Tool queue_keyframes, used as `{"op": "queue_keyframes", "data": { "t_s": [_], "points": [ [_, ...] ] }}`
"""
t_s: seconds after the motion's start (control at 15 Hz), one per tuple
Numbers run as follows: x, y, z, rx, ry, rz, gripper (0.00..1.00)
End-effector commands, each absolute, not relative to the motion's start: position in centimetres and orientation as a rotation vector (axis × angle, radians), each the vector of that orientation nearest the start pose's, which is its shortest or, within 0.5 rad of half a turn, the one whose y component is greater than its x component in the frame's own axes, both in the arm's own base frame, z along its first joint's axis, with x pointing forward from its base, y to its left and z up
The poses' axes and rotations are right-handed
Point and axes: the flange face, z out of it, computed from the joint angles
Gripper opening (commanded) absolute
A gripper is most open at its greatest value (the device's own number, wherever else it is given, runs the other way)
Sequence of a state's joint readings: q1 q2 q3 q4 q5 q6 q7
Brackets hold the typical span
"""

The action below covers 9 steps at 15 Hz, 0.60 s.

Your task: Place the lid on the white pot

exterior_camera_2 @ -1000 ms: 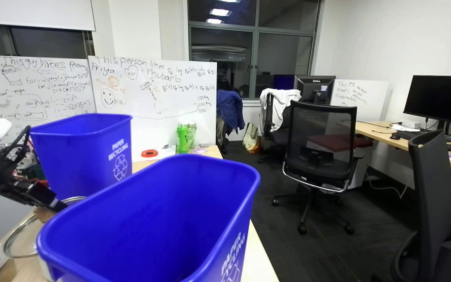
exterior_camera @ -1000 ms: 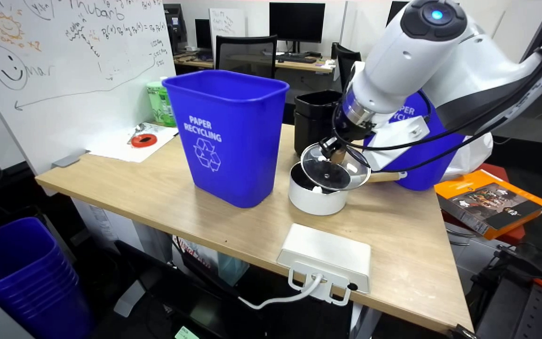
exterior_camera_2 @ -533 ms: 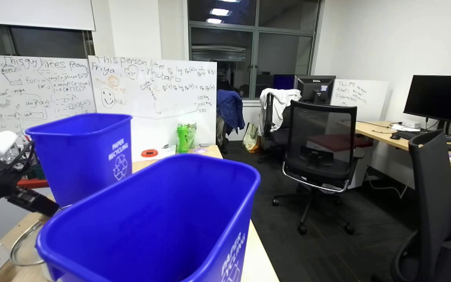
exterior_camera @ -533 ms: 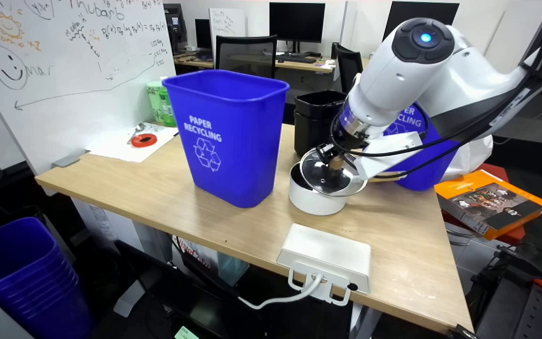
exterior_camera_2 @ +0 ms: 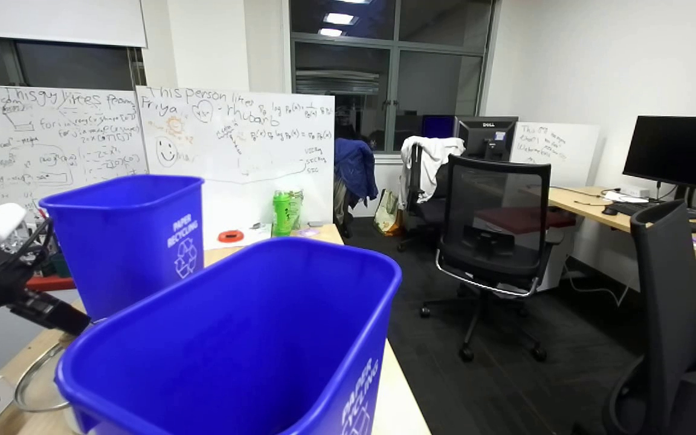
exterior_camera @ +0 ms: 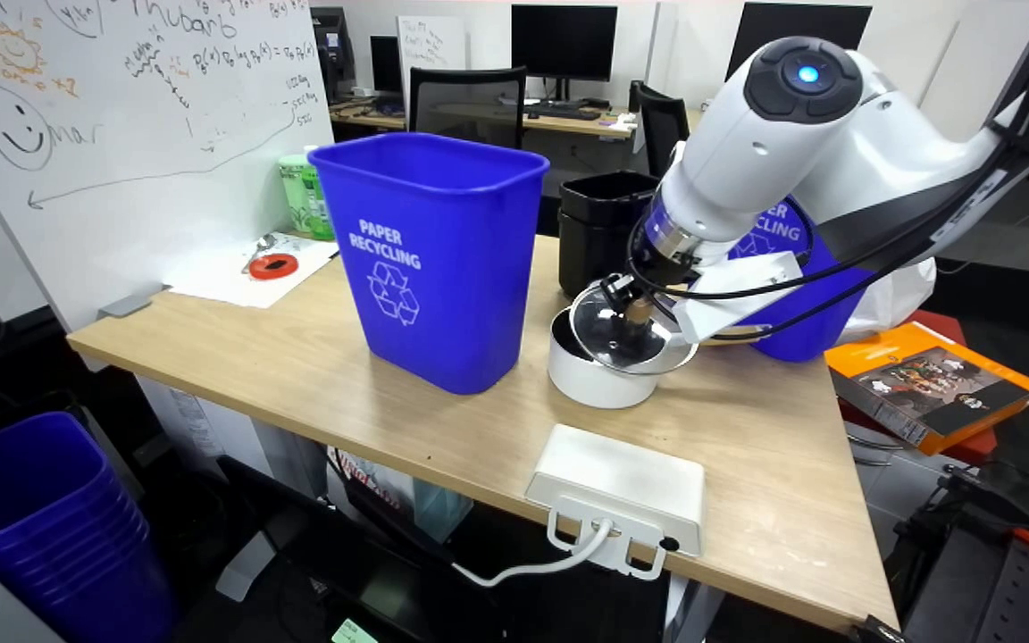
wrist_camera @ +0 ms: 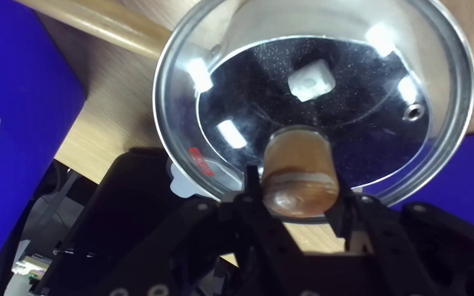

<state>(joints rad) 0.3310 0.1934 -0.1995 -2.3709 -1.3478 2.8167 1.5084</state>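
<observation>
The round glass lid (exterior_camera: 606,338) with a metal rim and brown knob (exterior_camera: 638,310) is tilted over the white pot (exterior_camera: 599,386). My gripper (exterior_camera: 629,293) is shut on the knob, one finger on each side in the wrist view (wrist_camera: 296,183). Through the lid's glass (wrist_camera: 356,107) I see the pot's dark inside with a small white piece (wrist_camera: 312,80) in it. The lid sits off-centre toward the handle (exterior_camera: 738,333); I cannot tell whether its rim touches the pot. In an exterior view a blue bin hides part of the lid (exterior_camera_2: 37,383) and nearly all of the pot.
A blue bin (exterior_camera: 439,268) stands left of the pot, another blue bin (exterior_camera: 791,304) behind the handle. A black container (exterior_camera: 590,232) stands behind the pot. A white box (exterior_camera: 622,478) with a cable lies at the front table edge. An orange box (exterior_camera: 934,384) lies beyond the table's right side.
Over the last second my gripper has lowered the held lid slightly toward the pot, and the lid's tilt has changed. Over the last half second almost nothing has moved.
</observation>
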Motion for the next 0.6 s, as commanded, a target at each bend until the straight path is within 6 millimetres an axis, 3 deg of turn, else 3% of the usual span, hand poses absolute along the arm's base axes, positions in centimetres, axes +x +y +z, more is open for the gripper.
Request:
{"op": "queue_keyframes", "data": {
  "t_s": [0.0,0.53],
  "points": [
    [49.2,11.2,24.8,-3.269,0.194,-0.930,0.15],
    [53.2,9.6,22.5,-3.241,0.478,-0.899,0.15]
  ]
}}
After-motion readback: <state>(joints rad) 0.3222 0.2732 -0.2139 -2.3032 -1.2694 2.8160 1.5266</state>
